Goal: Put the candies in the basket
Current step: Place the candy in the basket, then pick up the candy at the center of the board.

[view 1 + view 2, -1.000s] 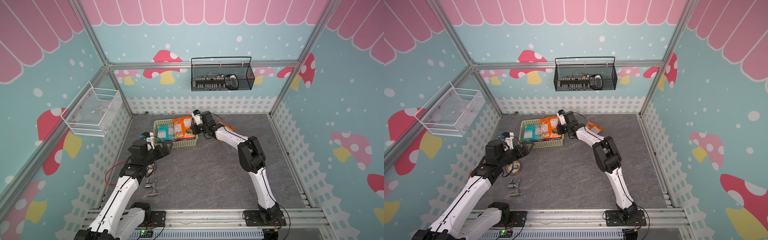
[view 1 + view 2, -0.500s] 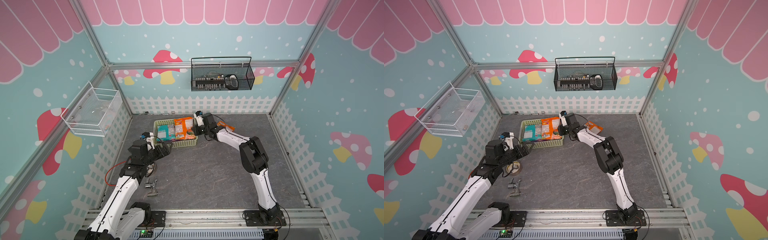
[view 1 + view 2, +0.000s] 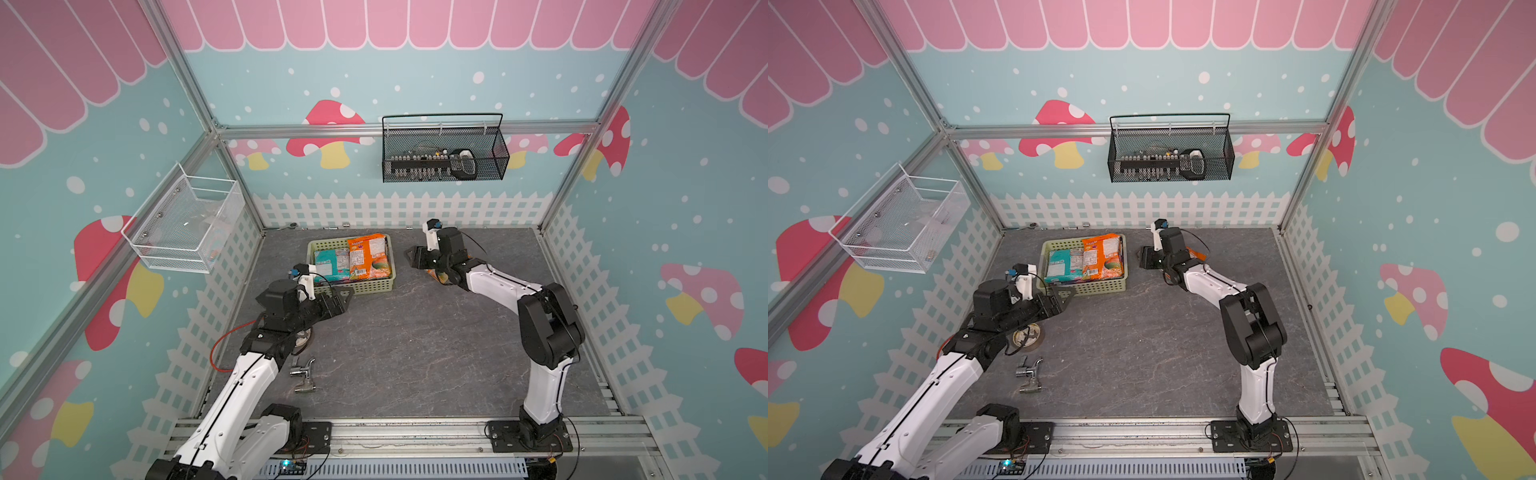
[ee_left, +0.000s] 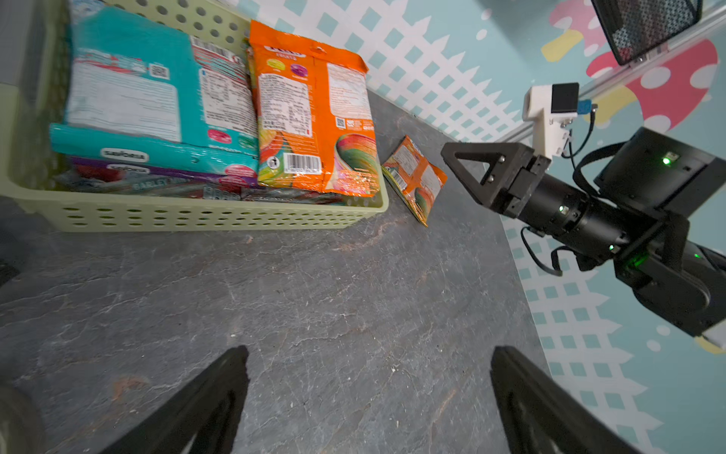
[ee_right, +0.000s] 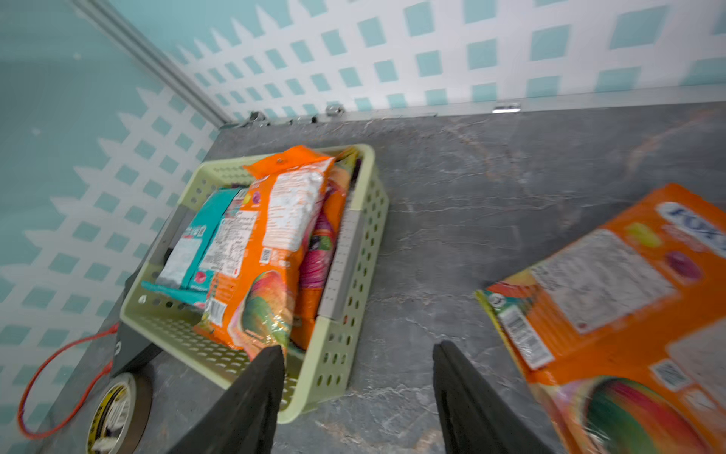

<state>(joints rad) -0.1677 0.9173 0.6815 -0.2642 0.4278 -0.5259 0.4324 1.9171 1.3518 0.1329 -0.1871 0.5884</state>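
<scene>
Left claw (image 4: 369, 350) and right claw (image 3: 417, 258) both gaping, gripping nothing.
Basket (image 3: 357, 287) is sitting on the desk (image 3: 415, 340), holding teal, purple and orange candies (image 3: 351, 259). 1 orange bag (image 5: 628, 314) is lying on the desk near it, with the right claw hovering between the 2 and the left claw hovering by the basket's front wall.

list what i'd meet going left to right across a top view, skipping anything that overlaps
white wire basket → teal bag → orange bag → right gripper
</scene>
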